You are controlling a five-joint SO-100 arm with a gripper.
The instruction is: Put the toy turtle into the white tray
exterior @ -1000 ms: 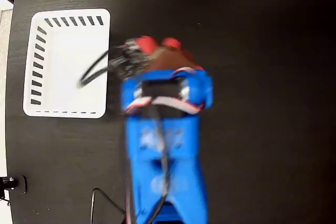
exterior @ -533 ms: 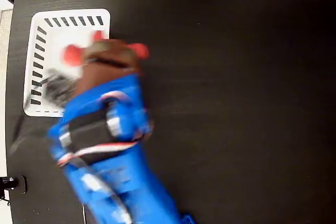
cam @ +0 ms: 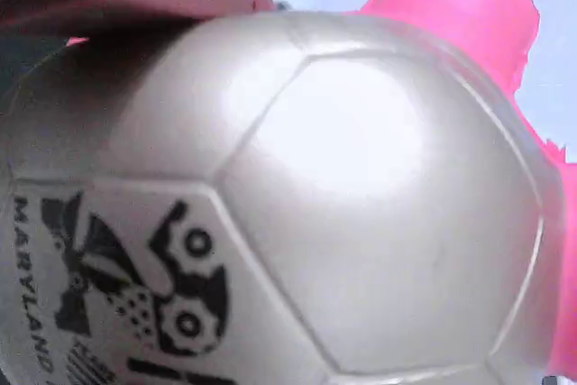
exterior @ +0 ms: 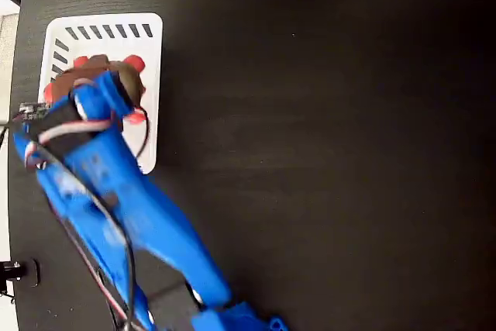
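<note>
Fixed view: the blue arm (exterior: 116,191) reached from the bottom edge up and to the left across the black table (exterior: 325,114), its wrist end over the white tray (exterior: 151,36) near the table's left edge. The tray's slanted slots showed along its top and left sides. The toy turtle (exterior: 116,75) was over the tray's middle, mostly covered by the arm's wrist; its brownish shell and red-pink feet showed at the top and right of the wrist. The gripper (exterior: 97,87) sat over the turtle, but its fingers were hidden. Whether the turtle rested on the tray floor or hung above it could not be told.

Wrist view: the turtle's shiny beige shell (cam: 361,196) filled nearly the whole frame, with hexagonal seams and black print at lower left, including the word "MARYLAND". A red-pink limb (cam: 460,6) projected at upper right against a pale background. A pinkish blurred surface crossed the top left corner. No finger was clearly identifiable, so the gripper's grasp could not be confirmed
</note>
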